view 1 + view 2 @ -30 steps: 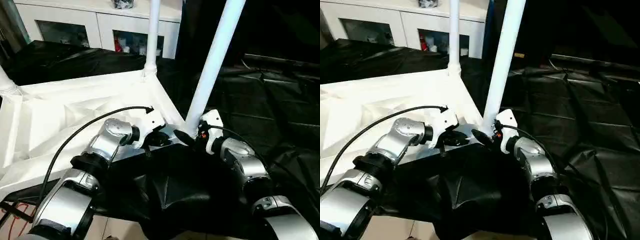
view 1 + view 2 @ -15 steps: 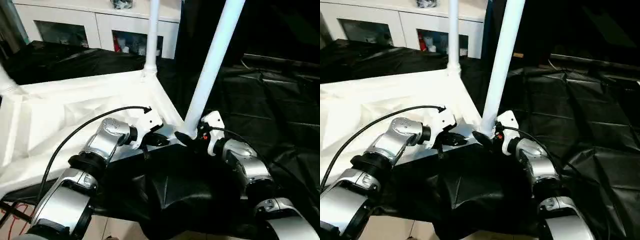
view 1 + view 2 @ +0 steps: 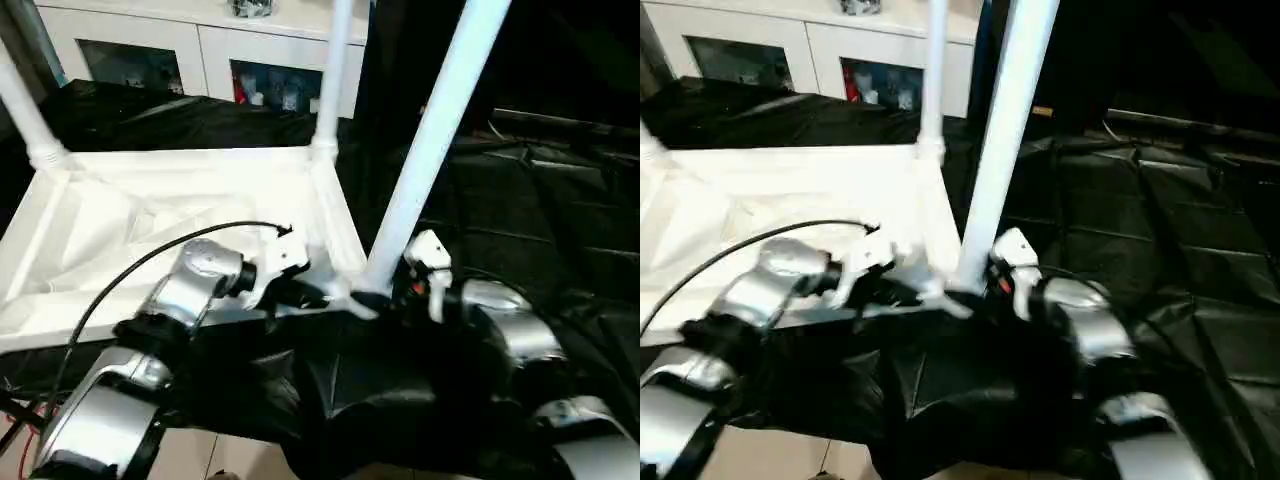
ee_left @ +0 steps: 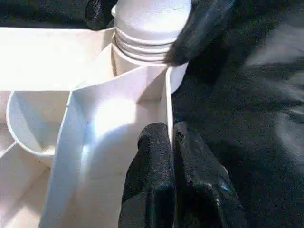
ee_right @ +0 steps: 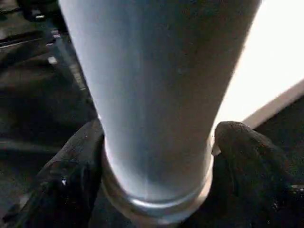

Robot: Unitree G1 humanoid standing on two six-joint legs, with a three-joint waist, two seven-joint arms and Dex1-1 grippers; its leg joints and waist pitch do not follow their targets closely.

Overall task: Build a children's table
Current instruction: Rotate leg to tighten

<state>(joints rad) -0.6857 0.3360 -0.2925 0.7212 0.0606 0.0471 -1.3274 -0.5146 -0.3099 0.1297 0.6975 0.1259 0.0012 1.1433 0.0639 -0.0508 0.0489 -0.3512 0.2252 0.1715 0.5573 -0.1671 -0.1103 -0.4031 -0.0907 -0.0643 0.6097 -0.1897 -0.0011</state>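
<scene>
**A:** Right claw point(image 5: 156, 137) is clamped round the base of the near leg point(image 3: 430, 160), one black finger on each side of the tube. Left claw point(image 4: 173, 142) has pinched shut on the thin rim wall of the tabletop point(image 3: 150, 200), right next to that corner socket point(image 4: 142, 52).

**B:** What changed?

**A:** A second ago our left claw was a little open beside the rim; now it's closed on it. The tabletop has also swung: the far leg point(image 3: 335, 70) and left leg point(image 3: 25, 110) sit further right in the head view than before, more than camera shift alone would explain, we think. The near leg leans more to the right at its top.

**B:** Meaning?

**A:** We read it as bracing the tabletop with the left while the right works the leg into its socket. Three legs are standing, tabletop upside down on the black cloth point(image 3: 560, 200), ribs up. We can't tell whether the near leg is fully seated.

**B:** Arm pose?

**A:** Both forearms reach forward and converge on the near corner, wrists turned inward toward each other. Left cable point(image 3: 150, 260) arcs over the tabletop. White cabinet point(image 3: 200, 50) behind, not in play.
</scene>
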